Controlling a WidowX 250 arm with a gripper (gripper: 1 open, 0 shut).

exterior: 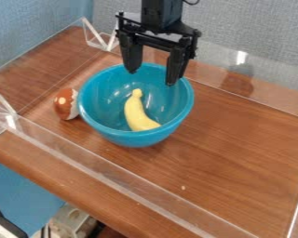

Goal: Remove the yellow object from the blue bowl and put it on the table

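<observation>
Yellow banana (141, 112): lying inside the bowl, untouched
Bowl (101, 118): teal-blue, on the wood table (226, 149)
Gripper (158, 63): jaws spread wide, empty, above the bowl's far rim
Round object (67, 103): touching the bowl's left side

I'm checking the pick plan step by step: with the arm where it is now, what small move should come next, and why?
Probably lower the gripper toward the small curved yellow plastic banana, shifting slightly nearer the camera. The fingers stand open and empty above the far rim of the large glossy teal-blue bowl, while the banana lies on the bowl's floor, untouched.
</observation>
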